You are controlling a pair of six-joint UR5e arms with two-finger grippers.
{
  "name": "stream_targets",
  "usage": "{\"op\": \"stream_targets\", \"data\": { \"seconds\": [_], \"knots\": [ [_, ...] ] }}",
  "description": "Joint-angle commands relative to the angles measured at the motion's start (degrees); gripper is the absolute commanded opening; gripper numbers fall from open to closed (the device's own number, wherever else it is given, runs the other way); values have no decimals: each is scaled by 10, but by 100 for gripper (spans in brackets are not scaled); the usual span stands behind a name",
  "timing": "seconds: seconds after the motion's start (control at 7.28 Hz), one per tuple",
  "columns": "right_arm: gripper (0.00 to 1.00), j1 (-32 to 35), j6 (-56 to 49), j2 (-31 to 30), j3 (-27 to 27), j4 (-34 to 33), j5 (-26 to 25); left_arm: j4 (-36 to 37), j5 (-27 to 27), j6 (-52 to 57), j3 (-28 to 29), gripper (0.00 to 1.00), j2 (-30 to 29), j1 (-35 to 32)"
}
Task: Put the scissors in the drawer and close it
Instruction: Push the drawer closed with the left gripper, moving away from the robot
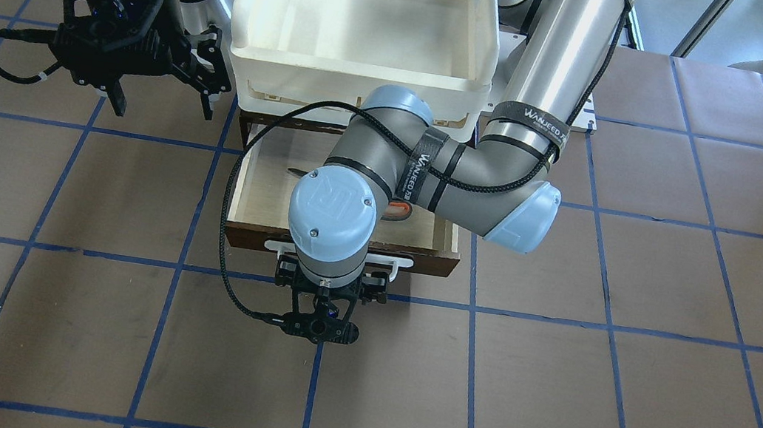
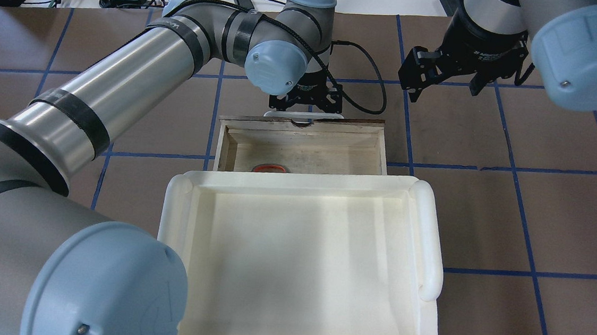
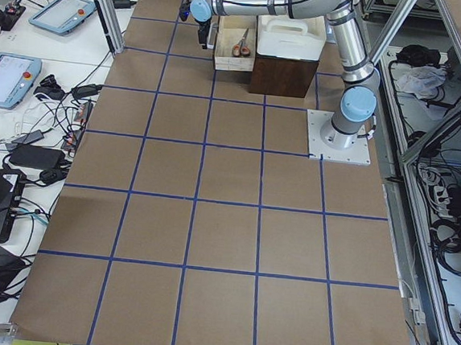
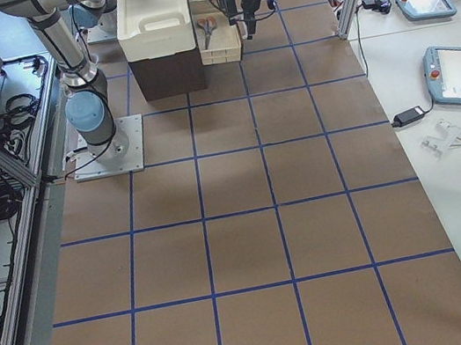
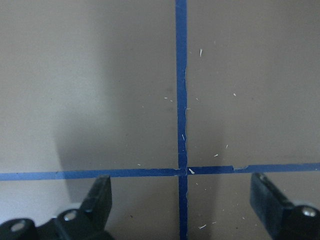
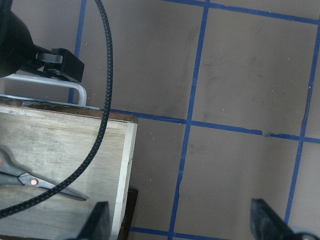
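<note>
Left hand (image 5: 181, 200) spread; arm (image 1: 389, 159) hides scissors (image 1: 399, 210) partly.

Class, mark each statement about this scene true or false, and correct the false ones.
1. The wooden drawer with the dark brown front is pulled open. True.
2. The small scissors with silver blades and grey handles lie on the table beside the drawer. False: they lie inside the drawer, on its pale floor.
3. The left gripper has its fingers clamped on the white bar handle. False: the fingers are spread apart, with only the table between them.
4. The right gripper is open and holds nothing. True.
5. Nothing lies in the large white plastic bin. True.
</note>
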Motion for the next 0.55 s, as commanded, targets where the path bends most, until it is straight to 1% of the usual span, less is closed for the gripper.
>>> {"op": "stream_targets", "data": {
  "seconds": [0.0,0.27,0.41],
  "knots": [
    [100,0,0,-2,0,2,0,-14,0,0,-3,100,6,-2],
    [100,0,0,-2,0,3,0,-33,0,0,-8,100,14,-2],
    [100,0,0,-2,0,3,-1,-33,0,0,-19,100,21,-2]
  ]
}}
